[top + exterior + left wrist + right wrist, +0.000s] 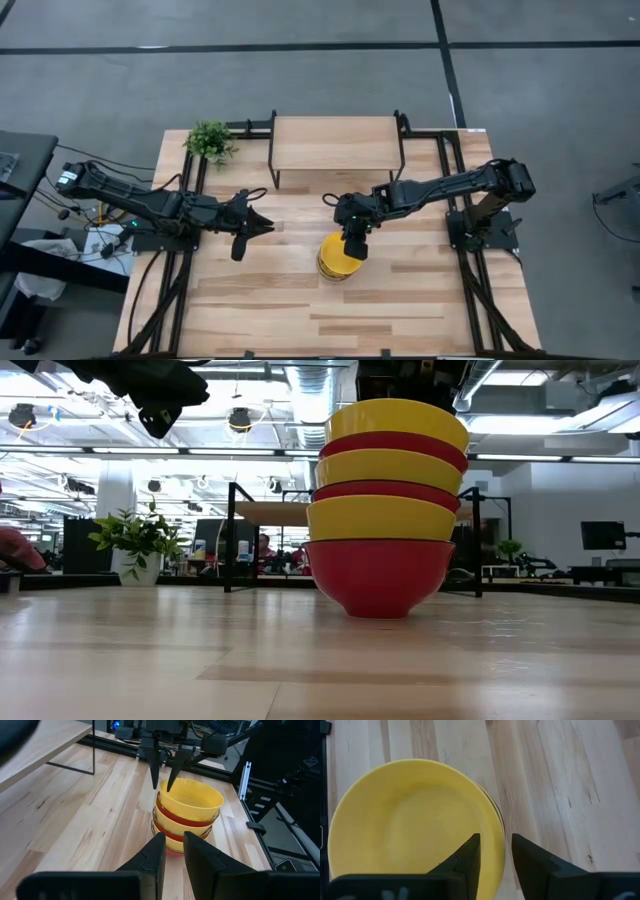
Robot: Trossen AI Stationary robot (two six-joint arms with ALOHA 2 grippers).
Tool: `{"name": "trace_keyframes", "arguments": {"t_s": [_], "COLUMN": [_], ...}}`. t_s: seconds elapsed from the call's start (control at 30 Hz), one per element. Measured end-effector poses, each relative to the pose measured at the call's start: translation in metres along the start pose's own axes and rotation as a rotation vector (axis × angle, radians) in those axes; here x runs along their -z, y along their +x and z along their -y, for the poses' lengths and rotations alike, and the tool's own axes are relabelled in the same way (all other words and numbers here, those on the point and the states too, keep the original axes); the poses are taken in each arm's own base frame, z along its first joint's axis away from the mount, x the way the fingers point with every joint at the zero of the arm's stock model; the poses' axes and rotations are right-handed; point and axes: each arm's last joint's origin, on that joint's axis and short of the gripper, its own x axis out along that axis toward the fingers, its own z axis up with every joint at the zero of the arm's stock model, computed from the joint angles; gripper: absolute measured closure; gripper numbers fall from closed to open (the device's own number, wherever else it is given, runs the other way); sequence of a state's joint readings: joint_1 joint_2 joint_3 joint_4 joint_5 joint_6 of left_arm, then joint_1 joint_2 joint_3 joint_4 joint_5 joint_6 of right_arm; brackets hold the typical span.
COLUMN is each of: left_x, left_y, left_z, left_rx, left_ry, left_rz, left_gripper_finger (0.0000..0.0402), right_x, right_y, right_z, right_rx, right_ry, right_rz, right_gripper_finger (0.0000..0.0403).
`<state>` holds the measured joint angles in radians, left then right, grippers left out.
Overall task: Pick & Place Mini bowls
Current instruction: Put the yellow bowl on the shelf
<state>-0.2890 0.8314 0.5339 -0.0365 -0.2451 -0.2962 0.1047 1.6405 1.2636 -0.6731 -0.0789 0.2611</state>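
Several mini bowls, yellow and red by turns, are nested in one stack (385, 510) whose red bottom bowl stands on the table's middle (338, 258). My right gripper (495, 840) hangs open over the far side of the top yellow bowl (192, 800). One finger is above the bowl's inside and the other outside its rim (500, 845), with a gap on both sides. My left gripper (172, 855) waits to the stack's left (245, 235), above the table. It points toward the stack, and its fingers are a little apart with nothing between them.
A wooden shelf on a black frame (335, 145) stands at the table's far edge, with a small green potted plant (210, 140) at the far left corner. Bare wooden tabletop (300, 310) lies between the stack and the near edge.
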Motion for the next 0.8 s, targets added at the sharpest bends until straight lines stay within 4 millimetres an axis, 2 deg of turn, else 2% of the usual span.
{"name": "trace_keyframes", "arguments": {"t_s": [0.33, 0.63, 0.8], "left_x": [0.0, 0.0, 0.0], "left_y": [0.0, 0.0, 0.0], "left_z": [0.0, 0.0, 0.0], "left_rx": [0.0, 0.0, 0.0], "left_ry": [0.0, 0.0, 0.0], "left_rz": [0.0, 0.0, 0.0], "left_gripper_finger": [0.0334, 0.0334, 0.0334], "right_x": [0.0, 0.0002, 0.0009], "right_y": [-0.0002, -0.0012, -0.0081], "right_z": [0.0002, 0.0001, 0.0001], "right_rx": [0.002, 0.0, -0.001], "right_ry": [0.0, 0.0, -0.004], "right_rz": [0.0, 0.0, 0.007], "right_gripper_finger": [0.0395, 0.0399, 0.0398]}}
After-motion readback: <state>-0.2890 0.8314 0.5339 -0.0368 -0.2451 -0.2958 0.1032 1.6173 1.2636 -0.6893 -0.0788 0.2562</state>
